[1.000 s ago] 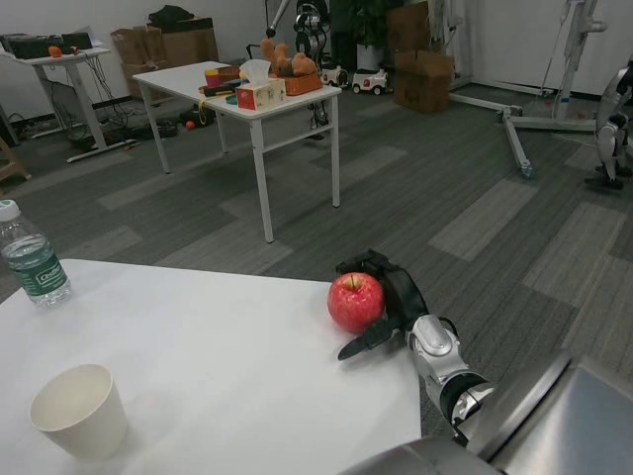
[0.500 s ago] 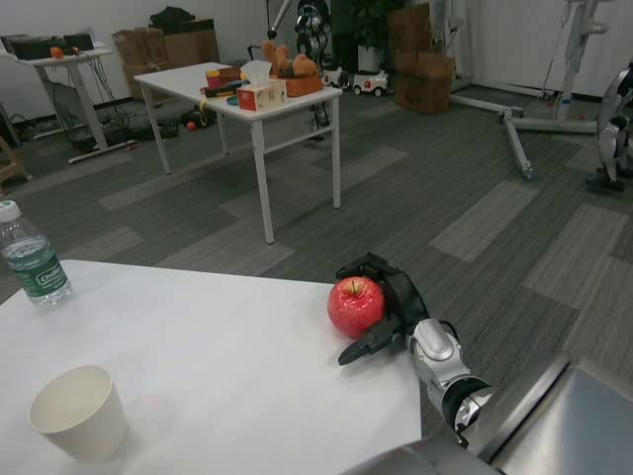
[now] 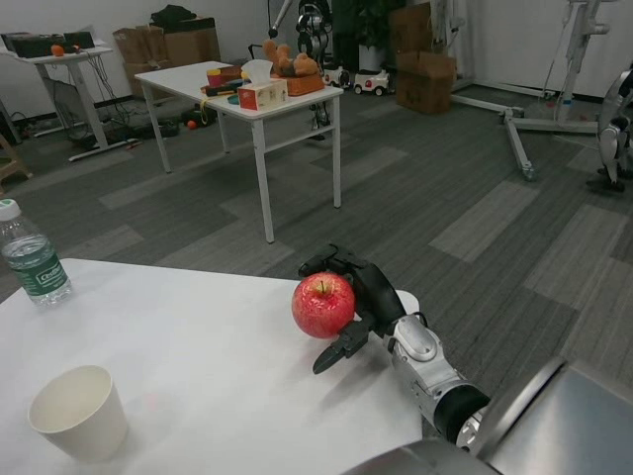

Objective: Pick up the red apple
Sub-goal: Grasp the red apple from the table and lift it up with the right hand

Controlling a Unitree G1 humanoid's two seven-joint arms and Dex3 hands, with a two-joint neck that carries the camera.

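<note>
White paper cup (image 3: 78, 411) sits nearest, at about 8 o'clock on the white table (image 3: 218, 396), upright and open-topped. Right forearm (image 3: 435, 376) comes in from 4 o'clock — silver, ending in the black right hand (image 3: 358, 297). The hand is wrapped on the red apple (image 3: 323, 305): fingers curl over the apple's top and far side, one digit juts out below it toward the table. The apple sits toward the table's right edge, around 2 o'clock from the table's middle; a faint shadow lies under it, but I can't tell whether it is touching the tabletop or just clear of it. Left hand not in view.

Water bottle (image 3: 30, 255) stands upright at 10 o'clock near the table's far left edge — clear plastic, green label, white cap, well apart from the cup and the apple.

Farther out at 12 o'clock, a second white table (image 3: 237, 94) on grey carpet carries a tissue box (image 3: 260, 91) and assorted small items. Cardboard boxes (image 3: 420, 64) stack near the back wall at 1 o'clock.
</note>
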